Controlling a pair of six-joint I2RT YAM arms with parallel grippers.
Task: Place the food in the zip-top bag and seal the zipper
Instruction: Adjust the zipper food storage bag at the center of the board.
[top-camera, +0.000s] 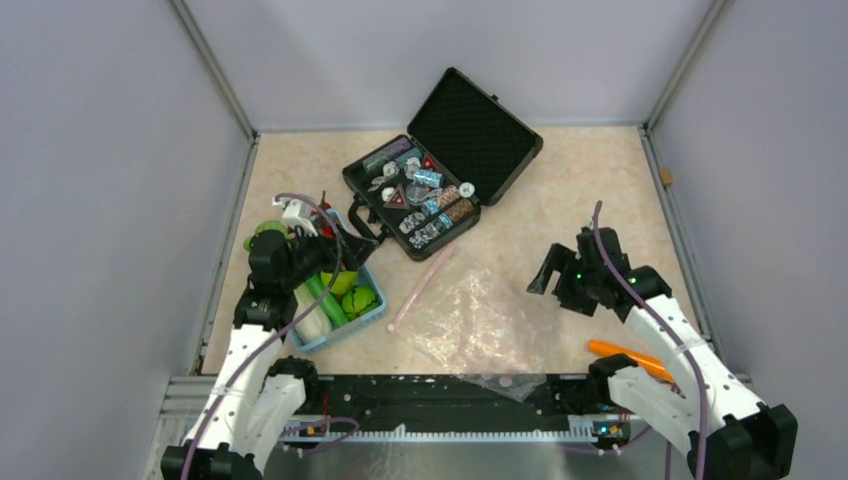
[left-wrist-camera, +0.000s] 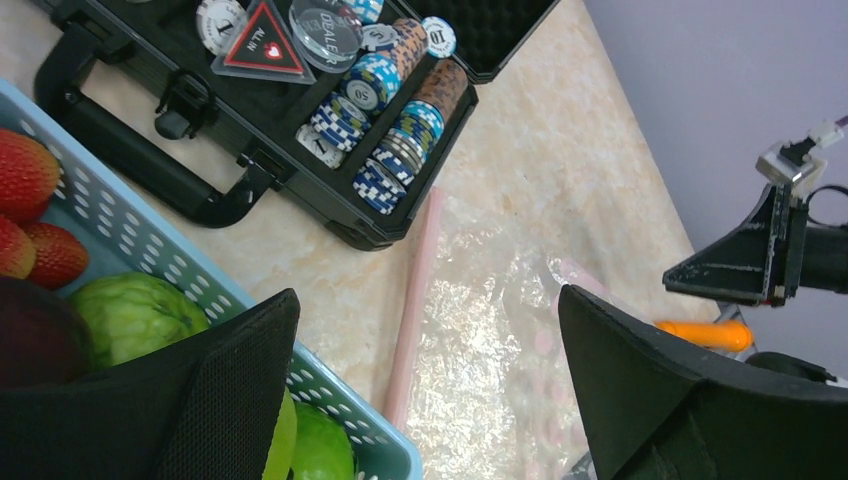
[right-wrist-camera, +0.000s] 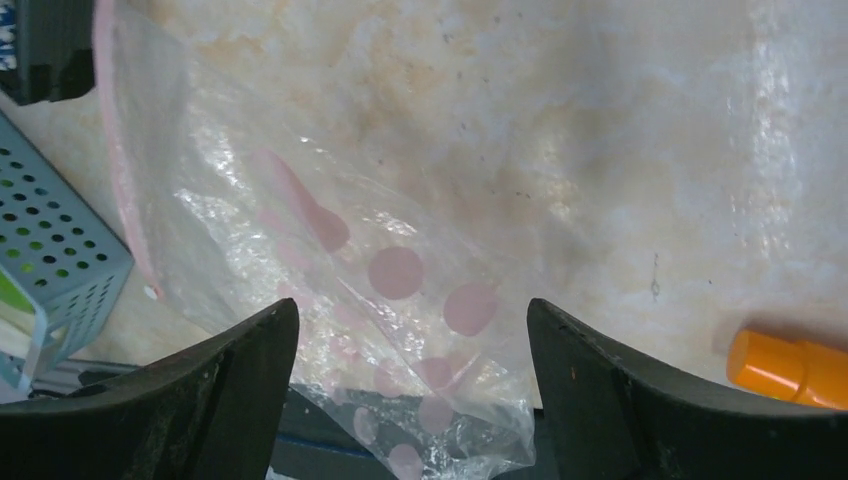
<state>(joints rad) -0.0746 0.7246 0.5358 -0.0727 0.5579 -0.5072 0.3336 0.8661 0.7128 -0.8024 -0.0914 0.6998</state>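
The clear zip-top bag (top-camera: 480, 320) lies flat and empty mid-table, its pink zipper strip (top-camera: 420, 288) facing the basket. It also shows in the left wrist view (left-wrist-camera: 500, 350) and, pink-dotted, in the right wrist view (right-wrist-camera: 380, 270). The food sits in the light blue basket (top-camera: 375, 312): a long green cucumber (top-camera: 325, 300), a green leafy ball (top-camera: 360, 298), a green apple (left-wrist-camera: 130, 315), red pieces (left-wrist-camera: 25, 175) and a dark purple piece (left-wrist-camera: 30, 340). My left gripper (top-camera: 345, 250) hangs open over the basket's right rim (left-wrist-camera: 428, 293). My right gripper (top-camera: 545, 278) is open above the bag's near right part (right-wrist-camera: 412, 305).
An open black case (top-camera: 440, 170) of chips stands behind the bag and basket. A long orange piece (top-camera: 630, 355) lies on the table by my right arm's base, also in the right wrist view (right-wrist-camera: 790, 365). Grey walls enclose the table on three sides.
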